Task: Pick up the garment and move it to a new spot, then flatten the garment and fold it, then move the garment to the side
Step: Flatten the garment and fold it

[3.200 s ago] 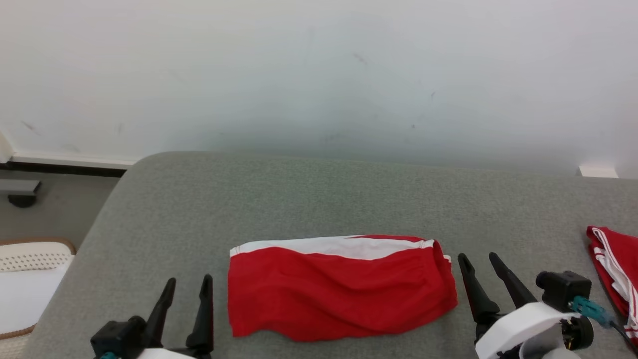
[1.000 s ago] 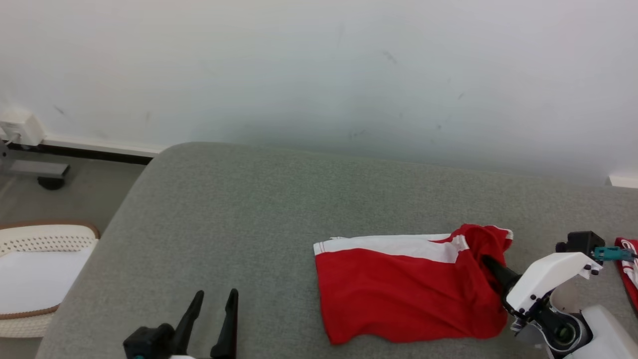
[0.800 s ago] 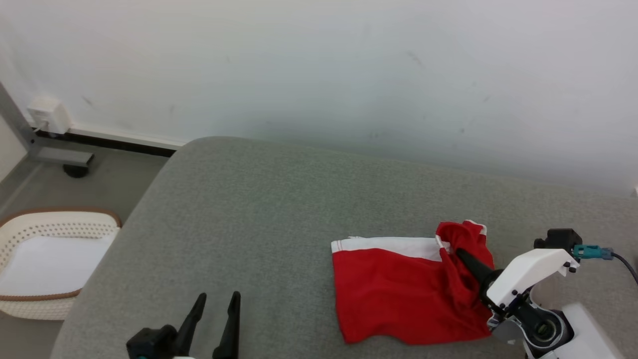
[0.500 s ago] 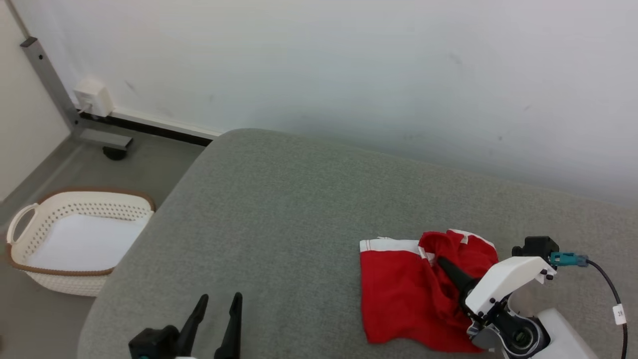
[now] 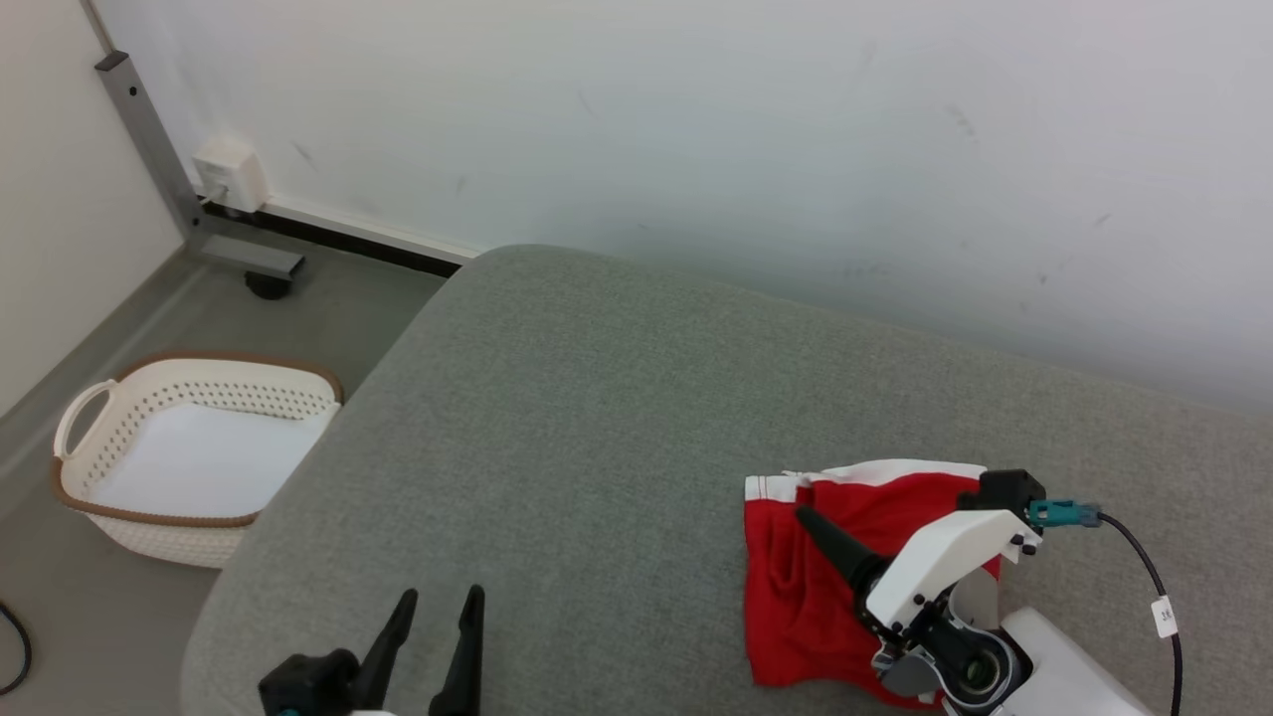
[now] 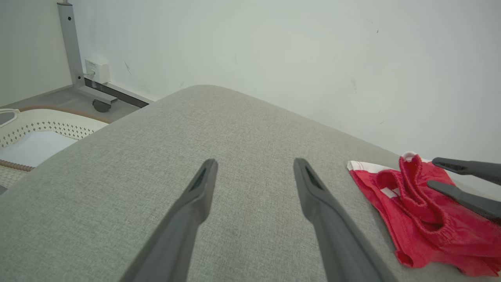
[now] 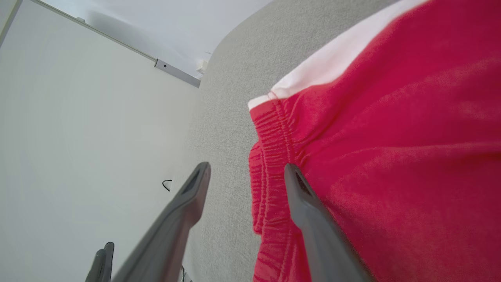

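The right gripper [image 7: 246, 167] has its two dark fingers [image 7: 313, 219] spread apart. One lies over the gathered elastic edge of the red garment [image 7: 391, 137], the other over the grey fabric worktop [image 7: 227, 98] just beside it. A white band [image 7: 332, 66] runs along the garment's upper edge, and a pale wall [image 7: 78, 117] stands beyond the worktop.
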You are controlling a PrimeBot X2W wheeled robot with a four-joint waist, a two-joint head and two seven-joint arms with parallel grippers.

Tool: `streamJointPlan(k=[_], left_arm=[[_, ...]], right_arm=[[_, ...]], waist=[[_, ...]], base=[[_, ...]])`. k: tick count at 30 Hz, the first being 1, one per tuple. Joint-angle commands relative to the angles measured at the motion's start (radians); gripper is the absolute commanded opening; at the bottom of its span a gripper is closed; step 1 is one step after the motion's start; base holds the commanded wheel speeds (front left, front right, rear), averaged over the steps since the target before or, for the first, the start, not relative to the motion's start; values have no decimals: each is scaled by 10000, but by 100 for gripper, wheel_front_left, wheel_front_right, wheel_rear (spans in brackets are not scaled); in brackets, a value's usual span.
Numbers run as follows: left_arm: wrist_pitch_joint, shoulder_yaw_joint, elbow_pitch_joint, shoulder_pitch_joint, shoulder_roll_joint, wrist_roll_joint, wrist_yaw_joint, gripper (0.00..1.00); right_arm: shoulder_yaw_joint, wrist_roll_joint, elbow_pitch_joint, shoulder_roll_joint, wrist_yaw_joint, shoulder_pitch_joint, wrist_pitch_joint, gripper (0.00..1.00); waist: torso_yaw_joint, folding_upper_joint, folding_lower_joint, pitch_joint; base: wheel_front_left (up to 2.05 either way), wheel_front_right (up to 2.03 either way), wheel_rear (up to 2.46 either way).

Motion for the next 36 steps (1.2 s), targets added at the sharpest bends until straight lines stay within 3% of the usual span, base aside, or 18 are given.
streamJointPlan(k=[1,7,10,13,20,28,32,36], left_arm=[[3,66,12,-70,28,-67,-19,100],[3,182,-43,-42,28,-9,-22,100],[3,271,-192,-37,24,45,-24,100],[5,347,-345,-4,19,96,-24,100],[5,618,-686,-97,33,300,-25,100],[3,1009,-1050,-165,123,453,-27,100],[3,1174,-1127,-120,125,535,-28,100],[5,1359,-1190,-26,102,598,-28,100]], right_arm=[[333,360,-102,-28,1,-168,-181,100],[1032,1200,-991,-29,1,-352,-756,100],[1047,946,-1634,-118,1,-468,-1337,100],[1075,534,-2437,-611,1,-356,-2000,100],[1220,-880,-3901,-2140,1,47,-3639,100],[982,-2965,-4143,-3270,1,610,-4838,100],[467,-3836,-4102,-3235,1,944,-4977,100],[-1047,-5324,-4494,-2808,1,1893,-5022,100]], waist=[[-72,0,0,-9],[-476,0,0,-85],[-762,0,0,-125],[-1077,0,0,-157],[-1954,0,0,-218],[-2965,0,0,-233],[-3291,0,0,-218],[-3648,0,0,-180]], base=[[0,0,0],[0,0,0],[0,0,0],[0,0,0],[0,0,0],[0,0,0],[0,0,0],[0,0,0]])
